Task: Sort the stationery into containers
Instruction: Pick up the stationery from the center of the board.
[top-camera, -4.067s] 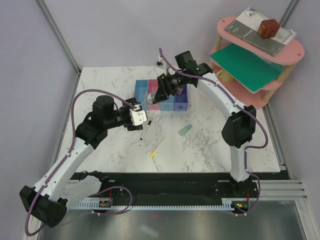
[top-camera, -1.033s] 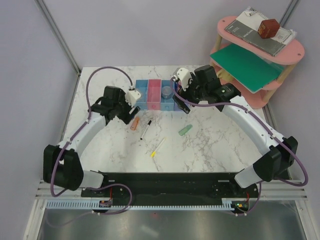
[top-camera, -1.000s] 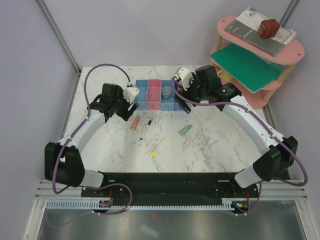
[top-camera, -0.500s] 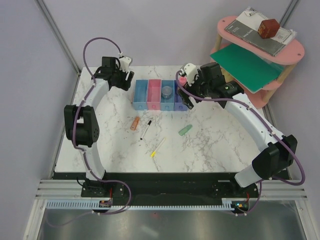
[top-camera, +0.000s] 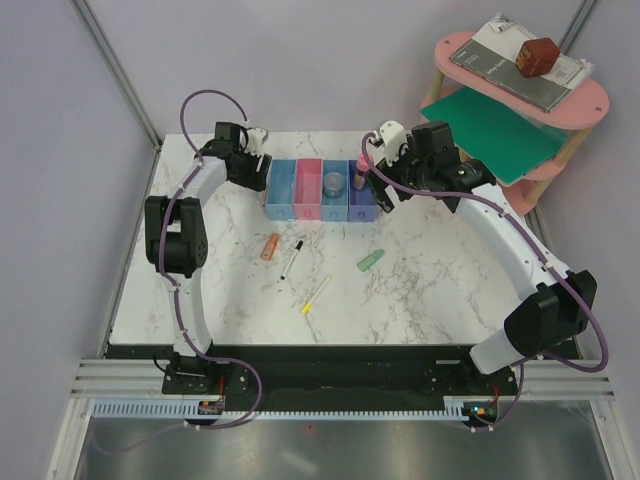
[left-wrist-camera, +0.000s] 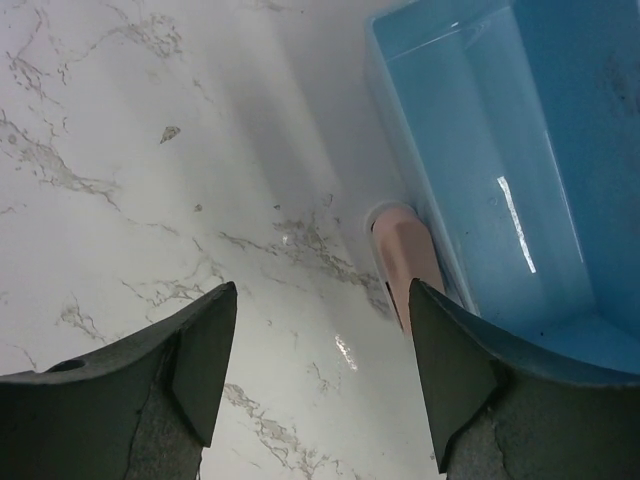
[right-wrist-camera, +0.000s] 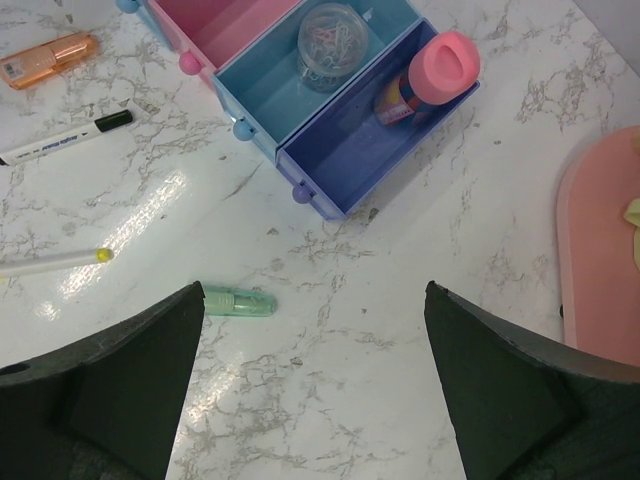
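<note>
Left wrist: left pincer (left-wrist-camera: 320, 375) spread, empty; light blue bin (left-wrist-camera: 490, 160) upper right.
Right wrist: right pincer (right-wrist-camera: 310, 400) spread, empty; green highlighter (right-wrist-camera: 236, 300) lower left, bins (right-wrist-camera: 345, 150) top.
Bench (right-wrist-camera: 400, 350): orange highlighter (right-wrist-camera: 48, 58), pen (right-wrist-camera: 70, 138), pencil (right-wrist-camera: 60, 261) loose at left.

High rear overhead view plus two close downward wrist views, the containers (top-camera: 282, 192) common to all.

Standing at the back of the tabletop (top-camera: 430, 290) as a joined row of bins (top-camera: 309, 195), holding a round case (top-camera: 333, 183) in the third from the left and a capped glue stick in the rightmost. Lying before it, left to right: stubby highlighter (top-camera: 269, 247), pen (top-camera: 292, 258), pencil (top-camera: 316, 296), second highlighter (top-camera: 371, 261).
</note>
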